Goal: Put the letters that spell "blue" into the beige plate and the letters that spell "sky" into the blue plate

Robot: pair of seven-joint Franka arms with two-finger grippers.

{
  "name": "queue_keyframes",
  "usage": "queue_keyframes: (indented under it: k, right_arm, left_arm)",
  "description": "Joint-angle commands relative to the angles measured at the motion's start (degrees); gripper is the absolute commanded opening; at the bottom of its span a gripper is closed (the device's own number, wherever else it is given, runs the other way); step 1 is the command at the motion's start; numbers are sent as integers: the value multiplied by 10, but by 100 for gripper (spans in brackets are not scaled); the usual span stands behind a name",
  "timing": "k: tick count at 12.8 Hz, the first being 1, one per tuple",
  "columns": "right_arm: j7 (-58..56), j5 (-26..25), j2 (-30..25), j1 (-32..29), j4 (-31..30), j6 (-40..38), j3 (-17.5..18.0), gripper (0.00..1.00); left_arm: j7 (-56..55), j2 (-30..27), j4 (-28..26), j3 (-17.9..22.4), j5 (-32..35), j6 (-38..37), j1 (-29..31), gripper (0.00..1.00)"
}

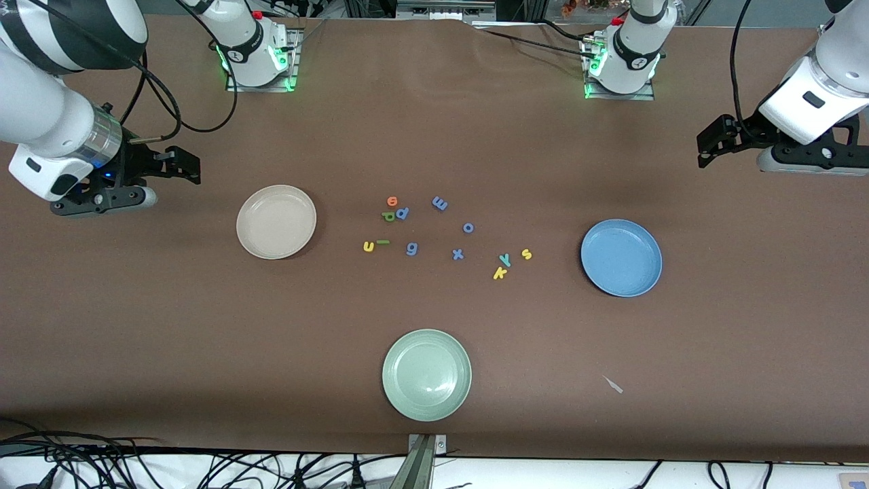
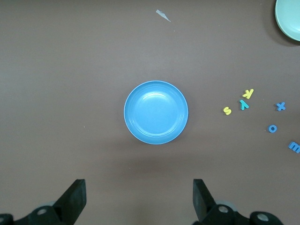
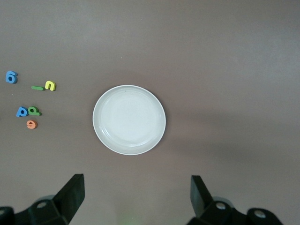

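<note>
The beige plate lies empty toward the right arm's end, the blue plate empty toward the left arm's end. Between them on the cloth lie orange "e", green "b", green "l" and yellow "u". Closer to the blue plate are teal "y", yellow "s" and yellow "k". My left gripper and right gripper hover open and empty at the table's ends.
Blue letters lie among the others: "p", "m", "o", "g", "x". A pale green plate sits nearest the front camera. A small pale scrap lies on the cloth beside it.
</note>
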Motion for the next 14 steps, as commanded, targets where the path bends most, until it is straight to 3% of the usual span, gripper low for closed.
queue_keyframes:
  k: [1,14]
  right_arm:
    - [1,-7,-12,-3,-2,-13,1,100]
    - [-2,-8,-12,-3,-2,-13,2,100]
  left_arm:
    - [7,-2,8,-4,7,-12,4,100]
    - [8,-2,8,-2,7,-17,5,100]
